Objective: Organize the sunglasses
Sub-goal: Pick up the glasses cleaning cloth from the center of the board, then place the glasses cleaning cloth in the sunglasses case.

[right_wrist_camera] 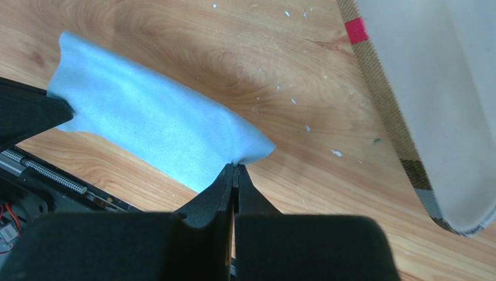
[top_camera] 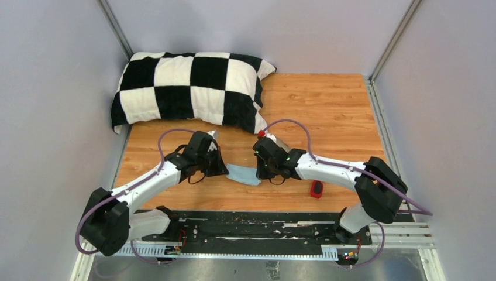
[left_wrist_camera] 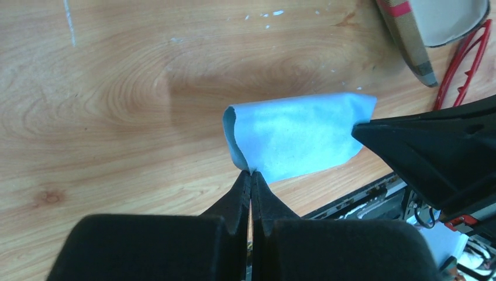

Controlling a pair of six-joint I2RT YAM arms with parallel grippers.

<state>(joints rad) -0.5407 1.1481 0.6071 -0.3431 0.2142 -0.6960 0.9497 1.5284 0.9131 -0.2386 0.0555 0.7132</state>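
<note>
Bending inward; left pincer [left_wrist_camera: 251,172], right pincer [right_wrist_camera: 235,165] pinch cloth [top_camera: 243,174]

Light is bright and even on my screens, coming from overhead. The table [left_wrist_camera: 117,117] washes out pale in the left wrist view, with a soft shadow beyond the cloth [left_wrist_camera: 298,137]. Up close the fingers [left_wrist_camera: 237,205] read as blurred, detailless black. The top view is sharp, its shadows faint.
</note>
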